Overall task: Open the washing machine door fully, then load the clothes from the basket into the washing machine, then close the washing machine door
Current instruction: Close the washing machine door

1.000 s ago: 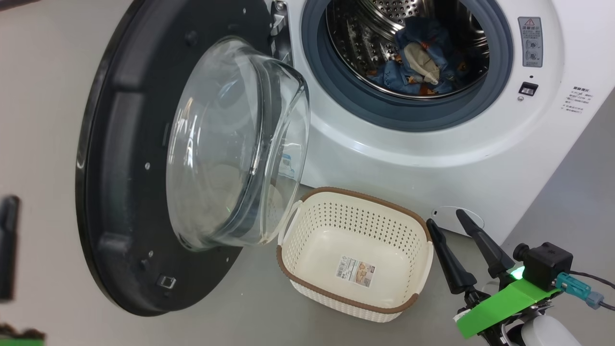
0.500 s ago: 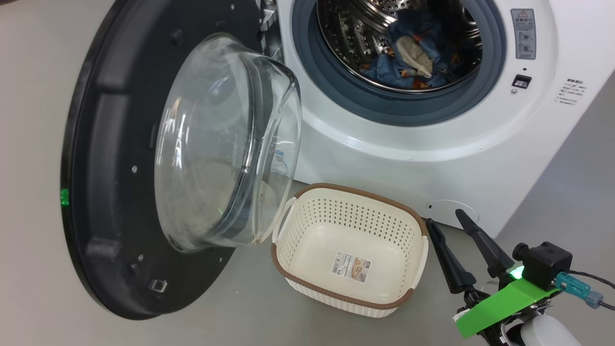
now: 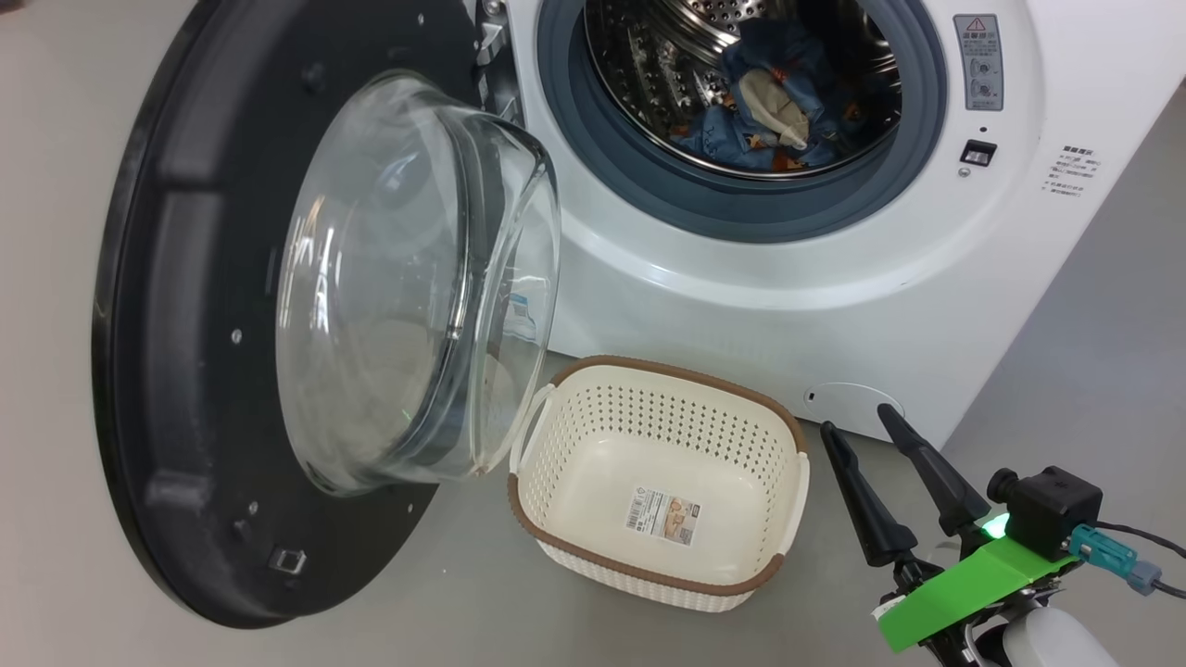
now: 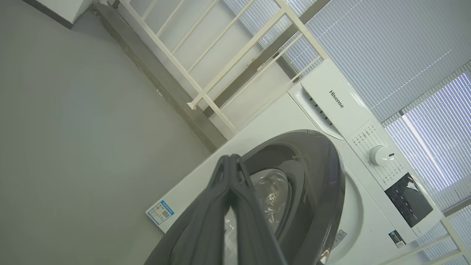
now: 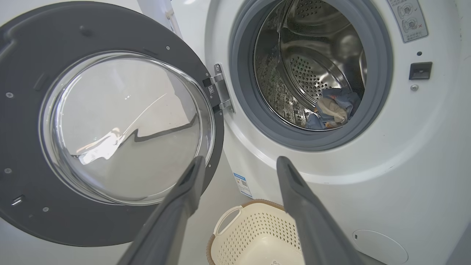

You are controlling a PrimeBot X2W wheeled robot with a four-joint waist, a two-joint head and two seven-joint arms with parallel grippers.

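Nearest the robot, the right claw [image 3: 856,419] hovers well above the floor [image 3: 445,602], its two dark fingers spread wide apart with nothing between them. It sits just to the right of the basket [image 3: 667,421] and does not touch it. The basket stands on the floor in front of the machine and is empty; only the label on its bottom shows.

The left claw [image 4: 230,158] has its fingers pressed together on nothing. In the left wrist view it points toward the outer side of the washing machine door [image 3: 185,371], though whether it touches that face cannot be told.

The door is swung well out to the left on its hinge, with its clear glass bowl [image 3: 408,278] bulging toward the basket and overhanging the basket's left handle. Behind both stands the white washing machine [image 3: 741,306], its mouth uncovered and ringed by the grey gasket [image 3: 741,208].

Farthest in, the clothes [image 3: 769,102] lie at the bottom of the steel drum [image 3: 649,65] — blue printed fabric with the cream piece on top.

Judged from this, opening and loading look done, with the cloth clear of the gasket. What remains is the last step — swinging the door shut. The left claw seems better placed to push it, and the glass bowl should clear the basket's rim.
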